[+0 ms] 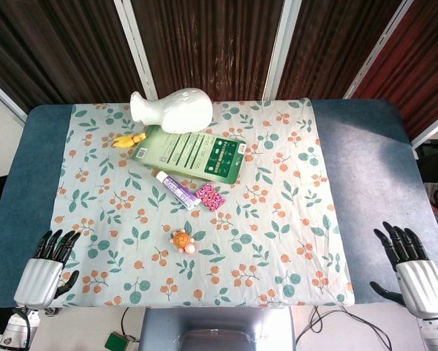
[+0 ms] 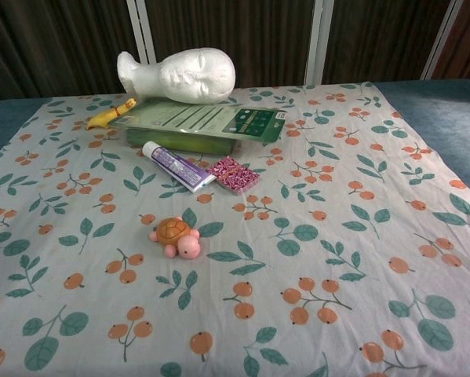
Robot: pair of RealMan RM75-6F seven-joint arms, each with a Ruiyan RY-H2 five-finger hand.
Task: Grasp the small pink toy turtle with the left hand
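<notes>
So far: nothing is in hand; both arms sit parked at the near corners and the work looks unstarted, by my reading.
Left hand: your left hand [image 1: 49, 265] rests at about 7 o'clock on the blue table edge [image 1: 17, 212], fingers spread and empty, touching no object.
Right hand: your right hand [image 1: 412, 269] sits at about 5 o'clock, fingers also apart, holding nothing. Neither hand shows in the chest view.
Nearest thing: the small orange-shelled toy turtle with pink head and feet [image 1: 183, 240] lies near the cloth's centre, slightly toward 6 o'clock, well apart from both hands; in the chest view it sits alone on the print [image 2: 176, 236].
Cluster at 12 o'clock: the white foam mannequin head [image 1: 172, 110] lies on its side; just in front, a flat green printed packet [image 1: 190, 153]; at its 9 o'clock corner a small yellow toy.
Between packet and turtle: a white tube with a purple label [image 1: 176, 189] lies slanted, touching or just beside a little pink patterned square block [image 1: 210, 197].
Surface: the pale cloth printed with leaves and orange berries [image 1: 277, 219] lies flat.
Done: no reach, no grasp, nothing lifted.
Left: everything, starting with a long reach inward from either corner; the turtle is your shortest trip.
</notes>
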